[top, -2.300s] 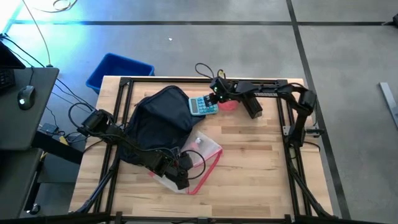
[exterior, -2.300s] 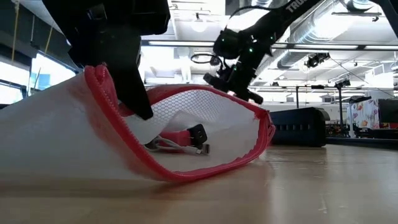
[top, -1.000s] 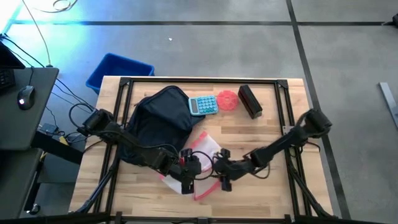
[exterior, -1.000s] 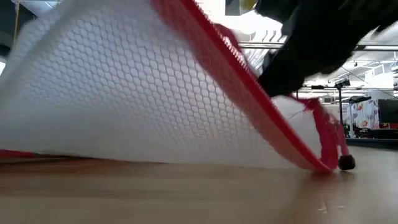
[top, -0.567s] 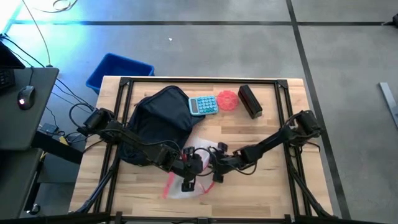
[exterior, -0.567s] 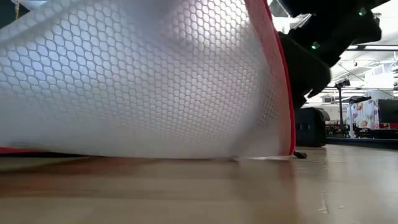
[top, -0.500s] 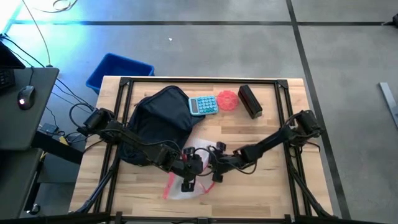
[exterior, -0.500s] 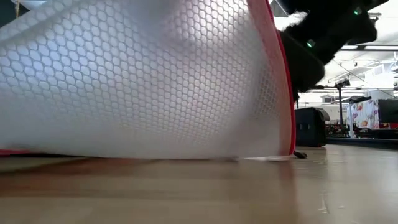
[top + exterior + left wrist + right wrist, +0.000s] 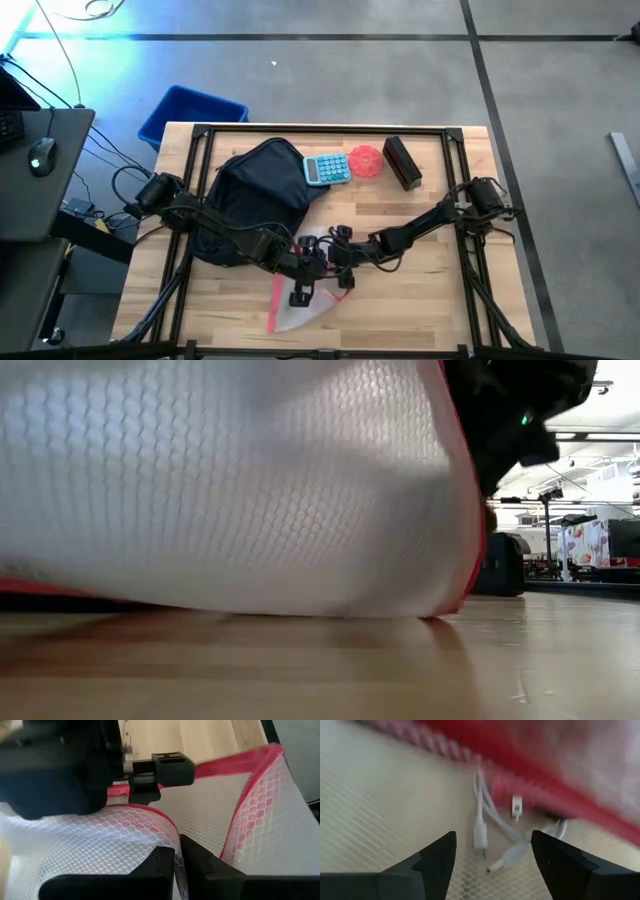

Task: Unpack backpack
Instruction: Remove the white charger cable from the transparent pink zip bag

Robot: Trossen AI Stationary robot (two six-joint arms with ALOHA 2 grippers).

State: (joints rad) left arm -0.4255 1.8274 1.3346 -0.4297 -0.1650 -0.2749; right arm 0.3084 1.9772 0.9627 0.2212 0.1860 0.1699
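Centrally, just toward six o'clock from the middle of the worktop [image 9: 420,290], the two arms meet over a white mesh pouch [image 9: 298,305] with a red zipper edge. The left gripper [image 9: 300,292] comes in from nine o'clock, its fingers [image 9: 160,870] pressed together and pinching the pouch's red-trimmed mesh, so that the pouch is lifted and fills most of the low view [image 9: 230,490]. The right gripper [image 9: 338,258] reaches across from three o'clock to the pouch's mouth; its fingers [image 9: 440,860] are spread, pinching nothing, and between them the wrist camera shows a loose white cable [image 9: 492,832] with small plugs lying on the mesh inside the pouch.

The backpack [image 9: 250,200], dark navy and slumped, lies at about ten o'clock on the worktop, under the left arm and just beside the pouch. At twelve o'clock sit a teal calculator [image 9: 327,168], a pink round object [image 9: 366,161] touching its side, and a small black box [image 9: 401,163] just beyond that. A blue bin [image 9: 190,112] stands on the floor off the eleven o'clock corner.
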